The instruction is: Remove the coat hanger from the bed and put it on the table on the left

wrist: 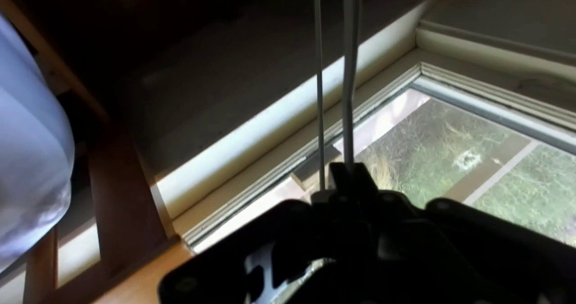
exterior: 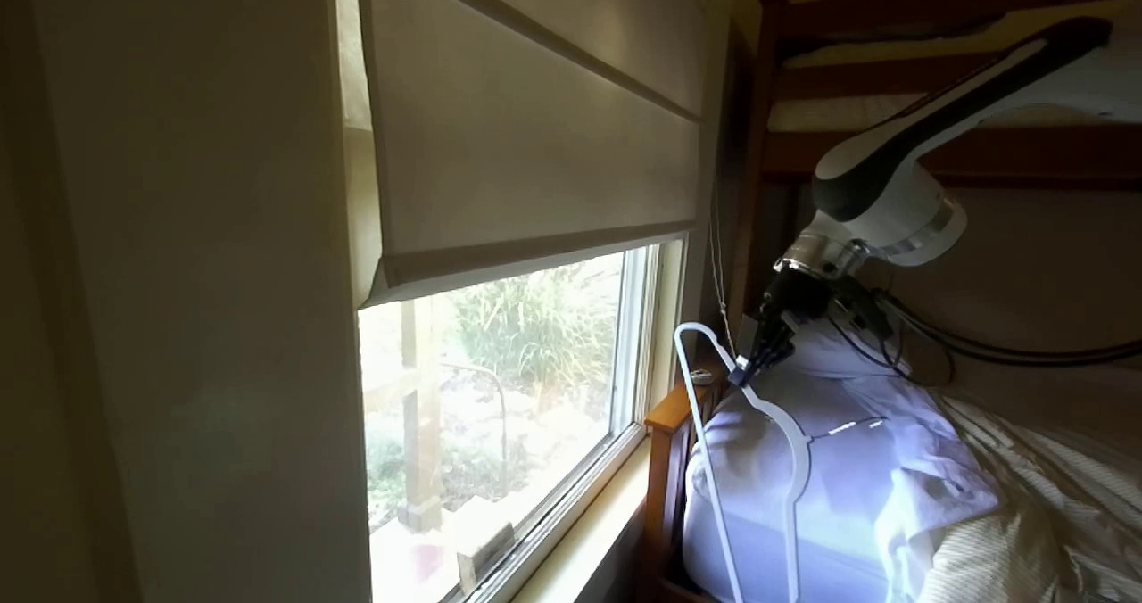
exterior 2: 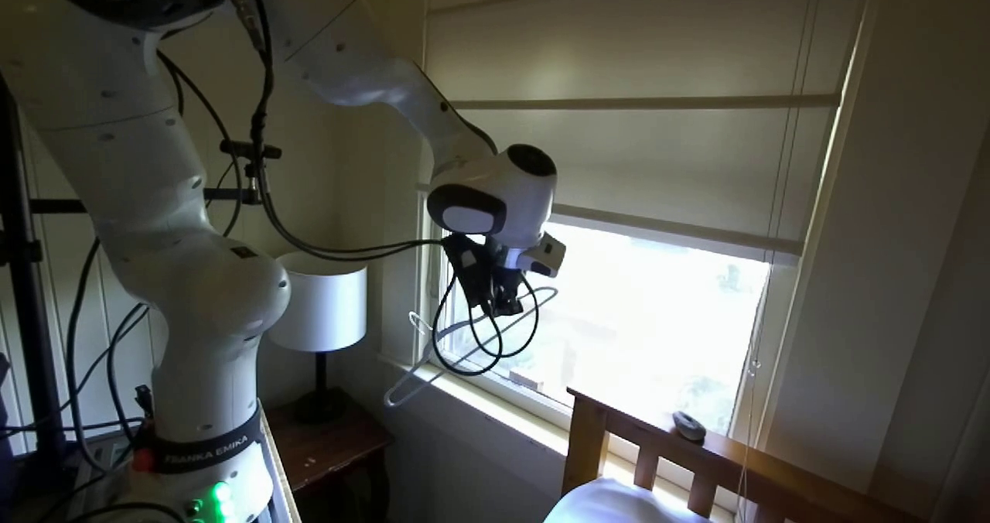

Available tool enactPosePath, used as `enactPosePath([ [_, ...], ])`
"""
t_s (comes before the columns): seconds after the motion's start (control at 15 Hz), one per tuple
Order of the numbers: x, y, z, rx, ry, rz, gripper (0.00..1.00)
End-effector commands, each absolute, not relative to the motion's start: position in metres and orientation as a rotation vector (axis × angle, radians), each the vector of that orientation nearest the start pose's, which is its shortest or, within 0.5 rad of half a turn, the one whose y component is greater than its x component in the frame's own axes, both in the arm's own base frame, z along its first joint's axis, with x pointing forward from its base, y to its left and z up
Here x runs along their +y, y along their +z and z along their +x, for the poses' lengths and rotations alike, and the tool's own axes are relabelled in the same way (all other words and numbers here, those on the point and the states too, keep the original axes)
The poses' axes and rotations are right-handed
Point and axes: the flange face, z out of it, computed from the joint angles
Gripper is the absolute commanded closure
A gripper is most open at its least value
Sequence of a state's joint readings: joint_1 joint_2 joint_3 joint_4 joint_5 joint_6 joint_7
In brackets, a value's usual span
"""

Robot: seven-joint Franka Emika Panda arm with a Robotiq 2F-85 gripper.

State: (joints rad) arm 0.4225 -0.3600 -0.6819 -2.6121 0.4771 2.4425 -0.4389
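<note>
The white coat hanger (exterior: 801, 456) hangs in the air, its long sides running down past the lower picture edge in an exterior view. My gripper (exterior: 742, 369) is shut on one thin bar of it. In the wrist view that bar (wrist: 352, 70) enters between the dark fingertips of the gripper (wrist: 350, 168), and a second bar runs alongside. An exterior view places the hanger in front of the window, off to the left of the bed (exterior 2: 642, 428). Lower left there, beside the robot's base, stands the dark wooden table (exterior 2: 352, 436).
A lamp with a white shade (exterior 2: 321, 306) stands on the table. The window sill (exterior 2: 503, 422) runs between table and bed. Black cables (exterior 2: 479, 364) loop below the wrist. A small dark object (exterior 2: 688, 426) rests on the bed's rail, near the blind's cord (exterior 2: 754, 368).
</note>
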Motion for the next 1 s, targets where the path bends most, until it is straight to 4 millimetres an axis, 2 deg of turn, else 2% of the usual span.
enactPosePath([
  [0.0, -0.084, 0.31, 0.414, 0.081, -0.112, -2.664, 0.99],
  [0.2, -0.072, 0.283, 0.419, -0.091, 0.035, -2.71, 0.99],
  [0.27, -0.08, 0.281, 0.421, -0.101, 0.029, -2.751, 0.99],
  [0.33, -0.071, 0.289, 0.41, -0.047, -0.004, -2.721, 0.96],
  [0.47, -0.073, 0.279, 0.415, -0.07, 0.027, -2.744, 0.96],
  [0.6, -0.078, 0.277, 0.418, -0.073, 0.028, -2.749, 0.96],
  [0.67, -0.078, 0.277, 0.418, -0.072, 0.025, -2.75, 0.99],
  [0.93, -0.039, 0.28, 0.429, -0.018, 0.003, -2.667, 0.99],
])
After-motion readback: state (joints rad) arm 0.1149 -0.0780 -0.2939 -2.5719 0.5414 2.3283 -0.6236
